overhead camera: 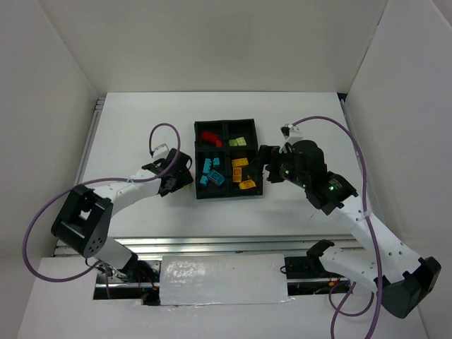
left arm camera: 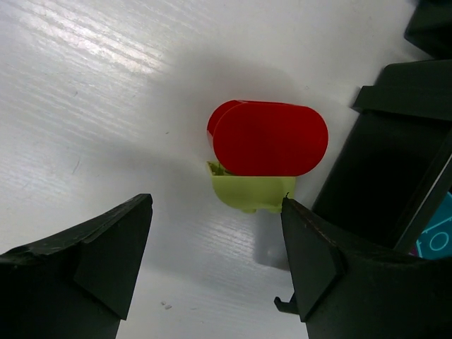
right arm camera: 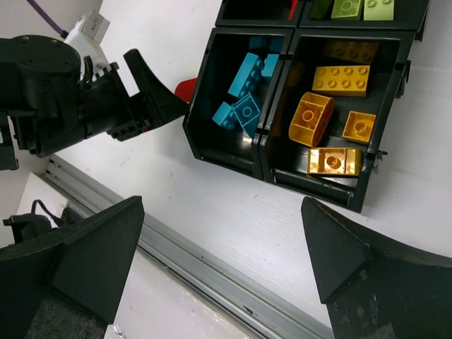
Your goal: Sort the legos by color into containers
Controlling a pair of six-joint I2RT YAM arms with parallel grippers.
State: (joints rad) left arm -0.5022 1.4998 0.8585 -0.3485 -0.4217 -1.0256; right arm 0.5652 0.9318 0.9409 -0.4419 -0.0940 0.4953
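Observation:
A red lego sits on top of a pale lime lego on the white table, just left of the black tray's wall. My left gripper is open around this pair, its right finger touching the lime one's corner. In the top view that gripper hides the pair. The tray holds a red lego, lime legos, cyan legos and orange legos, each colour in its own container. My right gripper hangs open and empty above the table near the tray's right side.
An aluminium rail runs along the table's near edge. White walls enclose the back and both sides. Purple cables loop over both arms. The right arm's wrist is close to the tray's right side.

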